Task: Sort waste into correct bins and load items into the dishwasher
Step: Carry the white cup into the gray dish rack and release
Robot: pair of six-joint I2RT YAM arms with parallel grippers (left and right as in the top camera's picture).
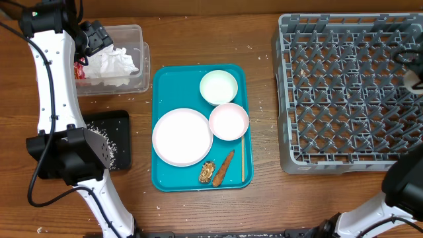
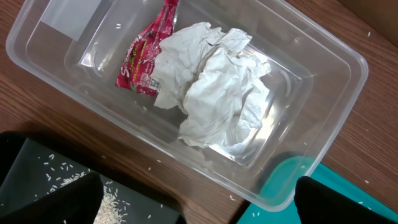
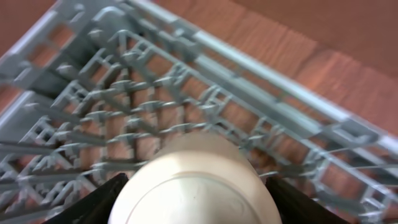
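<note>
My left gripper (image 1: 99,36) (image 2: 199,208) is open and empty above a clear plastic bin (image 1: 135,30) (image 2: 336,56). The bin holds crumpled white paper (image 1: 115,65) (image 2: 217,87) and a red wrapper (image 2: 146,59). My right gripper (image 1: 411,69) (image 3: 196,202) is opening around a cream round cup (image 3: 196,177), held above the grey dish rack (image 1: 344,92) (image 3: 124,93) at its right side. A teal tray (image 1: 165,178) carries a white plate (image 1: 182,137), a green bowl (image 1: 218,87), a pink bowl (image 1: 229,121), a chopstick (image 1: 242,158) and food scraps (image 1: 217,170).
A black tray (image 1: 119,142) (image 2: 37,168) with scattered rice lies left of the teal tray, in front of the clear bin. Rice grains are strewn on the wooden table. The left arm's base (image 1: 149,235) stands at the front left.
</note>
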